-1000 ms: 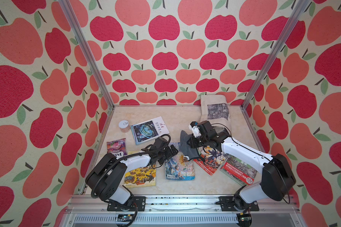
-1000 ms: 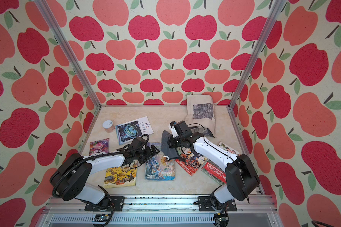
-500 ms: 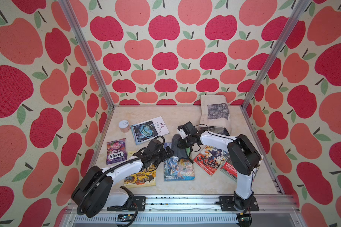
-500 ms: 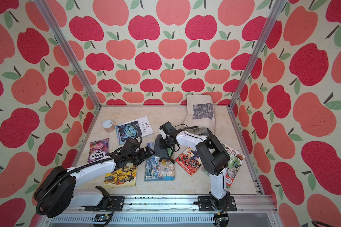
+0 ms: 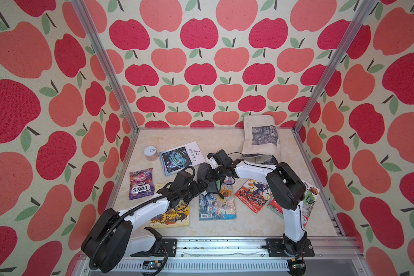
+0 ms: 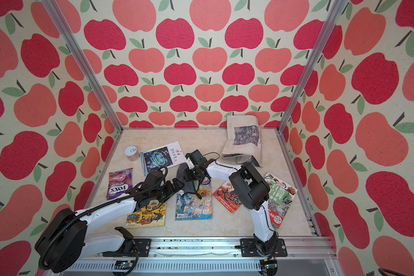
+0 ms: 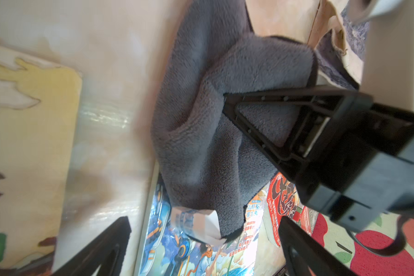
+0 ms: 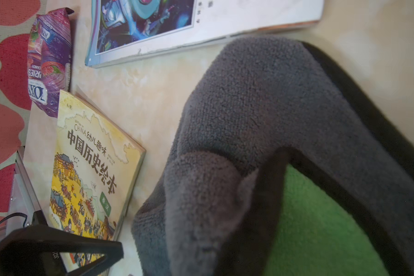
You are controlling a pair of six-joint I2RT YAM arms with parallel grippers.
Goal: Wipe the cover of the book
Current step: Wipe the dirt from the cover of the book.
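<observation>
Cloth (image 5: 202, 168): grey, draped over far edge of book (image 5: 216, 206).
Right pincer (image 5: 208, 176): I pinch the cloth.
Left pincer (image 5: 199, 187): wide apart, empty.

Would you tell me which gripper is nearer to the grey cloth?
Right. The right gripper is shut on the grey cloth, jaws pinching a fold. The left gripper, jaws open, faces the cloth's edge without gripping it.
</observation>
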